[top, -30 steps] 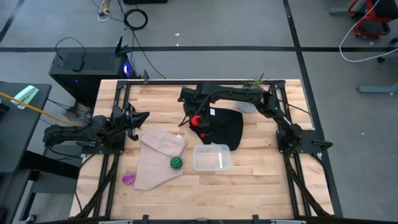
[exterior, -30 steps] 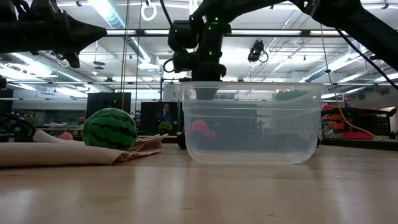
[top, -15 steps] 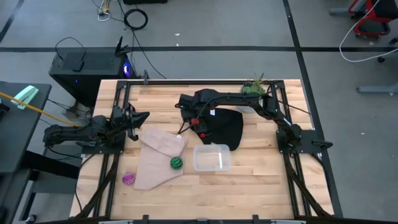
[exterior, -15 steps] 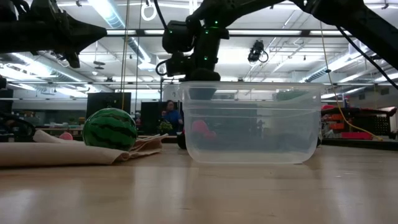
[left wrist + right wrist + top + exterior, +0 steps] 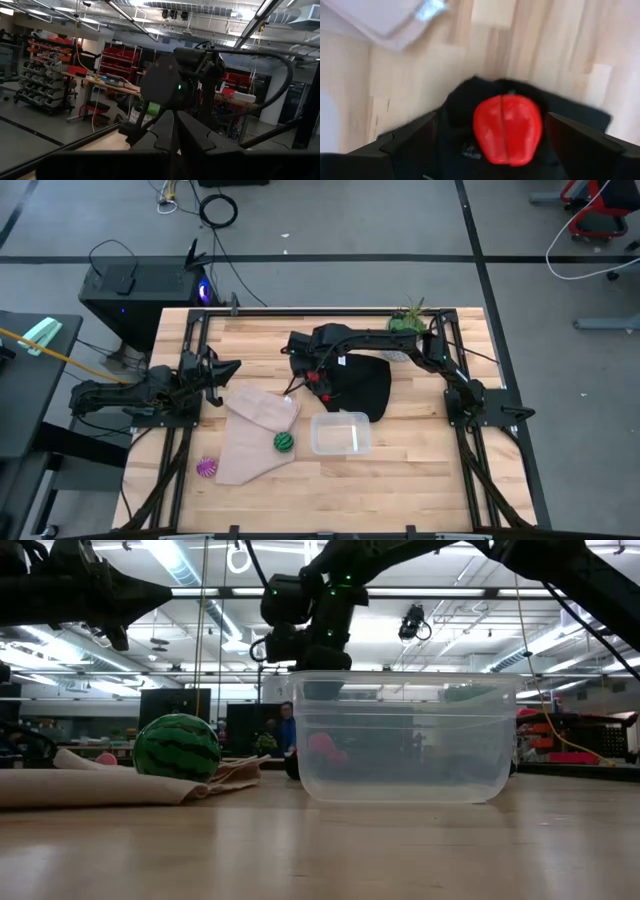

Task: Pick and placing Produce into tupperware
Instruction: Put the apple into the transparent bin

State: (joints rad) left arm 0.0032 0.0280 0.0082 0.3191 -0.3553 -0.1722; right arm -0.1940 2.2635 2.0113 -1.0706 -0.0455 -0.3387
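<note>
From my console, sweeping from the left: my left end effector (image 5: 228,367) is parked at the left side of the surface (image 5: 420,470), fingers pressed together as its wrist camera shows, doing nothing. Below it, the purple ribbed ball (image 5: 207,468) sits on the wood just beside the beige cloth (image 5: 250,435), and the green striped ball (image 5: 284,442) rests on that cloth's right edge, so neither is picked up yet. Next, the tupperware (image 5: 341,433) stands clear and, as far as I can see from above and from the low camera, it holds nothing. Behind it, my right end effector (image 5: 312,376) hovers over the near-left corner of the black cloth (image 5: 368,385), fingers spread wide on either side of the red piece (image 5: 507,129), which lies on the cloth between them without being gripped. So I judge this the very start: zero of three pieces in, the first grasp about to close, then two more to fetch from the far left. The potted plant (image 5: 406,320) sits at the back right. Labels or writing? I can read none.
</note>
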